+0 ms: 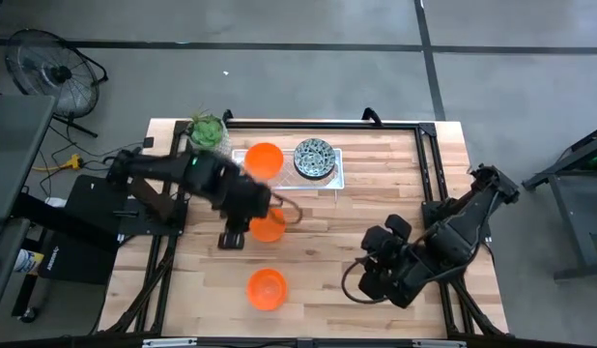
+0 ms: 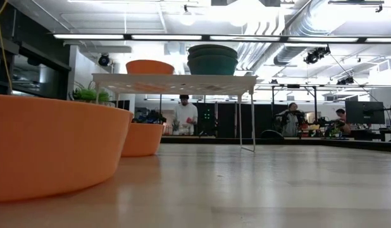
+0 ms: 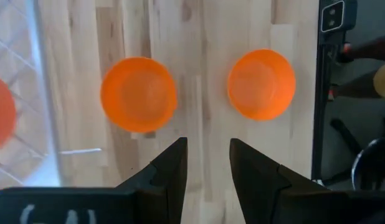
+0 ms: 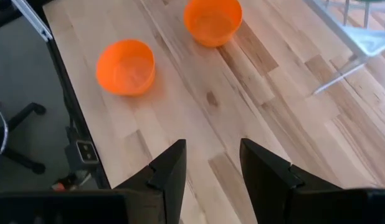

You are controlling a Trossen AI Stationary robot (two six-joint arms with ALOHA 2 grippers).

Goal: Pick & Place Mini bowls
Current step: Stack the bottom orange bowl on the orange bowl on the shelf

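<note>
Nearest the low camera stands one orange mini bowl (image 2: 53, 145), upright on the wooden bench (image 2: 259, 190) and filling the left of that view; from above it sits alone near the front edge. Just behind it a second orange mini bowl (image 1: 268, 226) rests on the bench surface, partly covered from above by the left arm. Left hand (image 3: 207, 163) hovers over the bench beside this second bowl, fingers parted by a narrow gap, gripping nothing; bare wood shows between them. Right hand (image 4: 211, 167) waits over the front right part of the bench, well apart from the bowls, fingers likewise parted and empty.

Farther back stands the white wire rack (image 1: 333, 181). On its top sit a third orange mini bowl (image 1: 265, 159) and, beside it, a stack of patterned blue-green mini bowls (image 1: 314, 158); the number in the stack cannot be told. A potted green plant (image 1: 207, 130) stands at the rear left corner, just beside the rack.

Beyond the bench, several persons (image 2: 184, 115) stand at workstations in the room.
</note>
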